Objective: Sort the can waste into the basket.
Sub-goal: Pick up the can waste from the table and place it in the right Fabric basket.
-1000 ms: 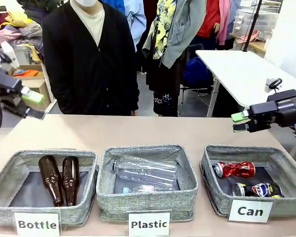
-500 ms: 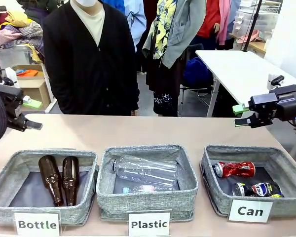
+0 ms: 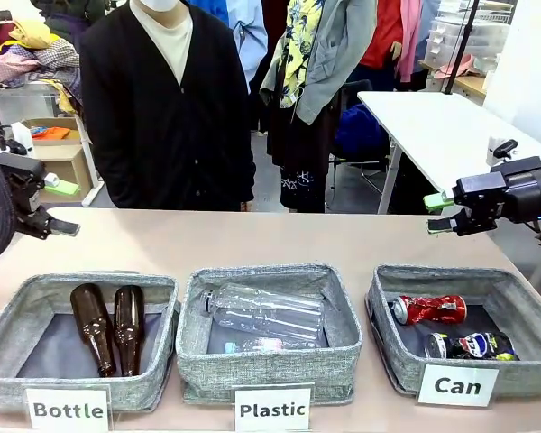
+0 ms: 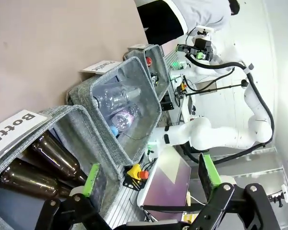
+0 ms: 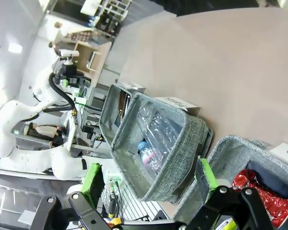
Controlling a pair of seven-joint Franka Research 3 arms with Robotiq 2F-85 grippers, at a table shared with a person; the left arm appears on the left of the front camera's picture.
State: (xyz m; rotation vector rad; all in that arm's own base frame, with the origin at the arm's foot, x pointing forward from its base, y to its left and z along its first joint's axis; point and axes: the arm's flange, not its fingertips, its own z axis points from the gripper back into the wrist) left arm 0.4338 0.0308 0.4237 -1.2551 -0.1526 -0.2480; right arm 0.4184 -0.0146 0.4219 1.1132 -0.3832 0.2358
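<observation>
Left arm sank a little, right arm barely shifted, you see. Left fingers (image 4: 149, 179) and right fingers (image 5: 149, 179) wide, empty. Crushed red can (image 3: 427, 308) at 11 o'clock of black can (image 3: 472, 346), inside Can basket (image 3: 388, 347).

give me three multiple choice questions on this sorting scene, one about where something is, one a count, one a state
1. Where does the crushed red can lie?
A. in the bin signed Bottle
B. in the bin signed Can
C. on the bare tabletop

2. How many brown glass bottles lie in the Bottle bin?
A. one
B. two
C. four

3. How is the right claw?
A. open, holding nothing
B. shut on the black can
C. shut on a plastic bottle

Answers:
1. B: the crushed red can lies inside the basket behind the Can sign, next to the black can.
2. B: two brown glass bottles lie side by side in the Bottle bin.
3. A: the right claw hangs above the table's far right side, green pads apart with nothing between them.
</observation>
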